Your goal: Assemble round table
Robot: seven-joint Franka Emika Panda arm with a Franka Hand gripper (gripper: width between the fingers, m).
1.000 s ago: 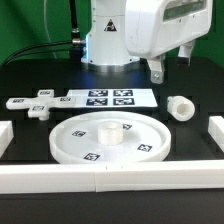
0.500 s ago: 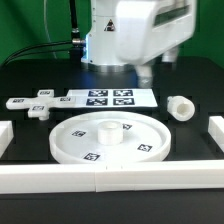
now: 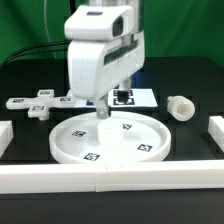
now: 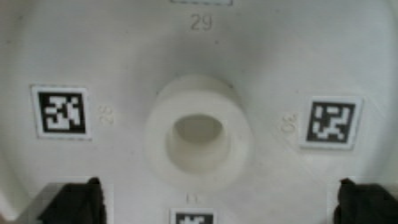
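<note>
Fingers (image 4: 79, 203) spread wide, nothing btwn them. The two-finger gripper (image 4: 224, 203) is empty and is still above the raised central hub (image 4: 196, 130) of the large white rimmed plastic disc (image 3: 72, 142). Bare disc face lies under each tip. Not touching: the tips are clearly above it.

Change: 1 s ago the arm hung high at the back, toward the exterior view's right, clear of every part; same at half a sec. Now it's swung across and come down over disc ctr. Disc hasn't shifted. My read: lining up on the tabletop hub for a grip or nudge. No joining done yet.

Other parts:
- The short white cylinder leg (image 3: 181, 107) lies on the black table (image 3: 190, 70), well apart on the exterior view's right.
- The small flat white base piece (image 3: 37, 110) sits on the exterior view's left, near the disc rim, not touching.
- The marker board (image 3: 136, 97) is behind the disc, partly hidden by the arm.

Room:
- The long white border rail (image 3: 110, 181) runs just beside the disc's front rim, so no slack there.
- Side rails (image 3: 214, 135) are well apart from the disc, so sideways is free.
- Back gap to the marker board is small.
</note>
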